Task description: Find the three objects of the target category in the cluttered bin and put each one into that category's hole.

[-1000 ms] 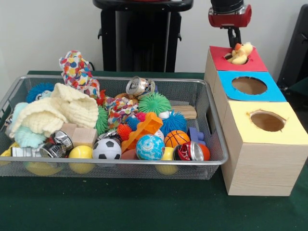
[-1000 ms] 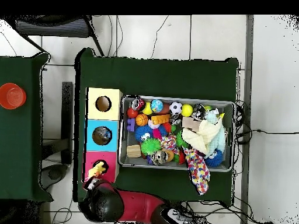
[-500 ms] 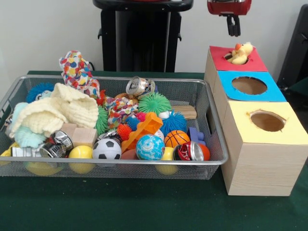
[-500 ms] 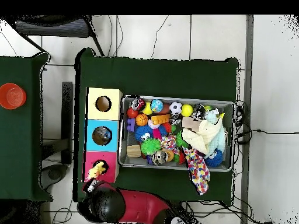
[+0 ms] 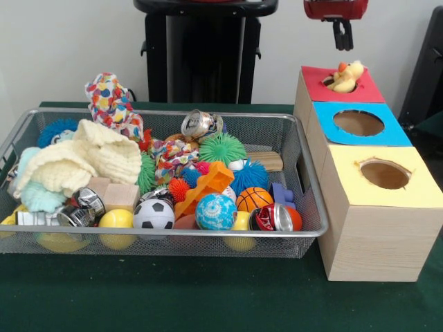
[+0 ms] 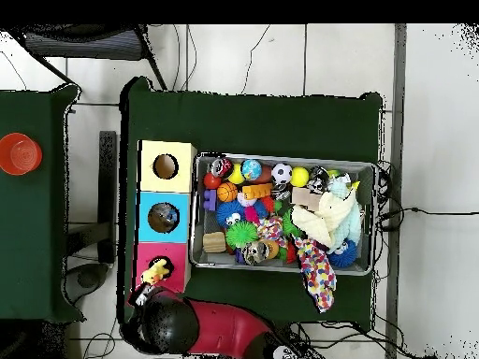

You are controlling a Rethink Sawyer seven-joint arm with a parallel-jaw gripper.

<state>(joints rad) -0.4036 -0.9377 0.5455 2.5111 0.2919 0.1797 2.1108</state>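
Observation:
A yellow plush duck [image 5: 345, 76] rests in the hole of the red-topped box [image 5: 367, 91], its head sticking out above the rim; the overhead view shows the duck [image 6: 155, 273] on the same red box. My gripper [image 5: 342, 40] hangs well above the duck, clear of it, closed and holding nothing. The wire bin [image 5: 309, 181] to the left is full of mixed toys: a spotted cloth toy [image 5: 109, 102], a cream knitted cloth [image 5: 86, 160], spiky balls, sport balls, crushed cans and wooden blocks.
A blue-topped box [image 5: 387, 130] and a yellow-topped box [image 5: 415, 181], each with a round hole, stand in a row in front of the red one. In the overhead view the arm's dark head [image 6: 166, 323] covers the spot beside the red box.
The gripper has risen from just above the duck to the top edge. The duck stays in the red box's hole.

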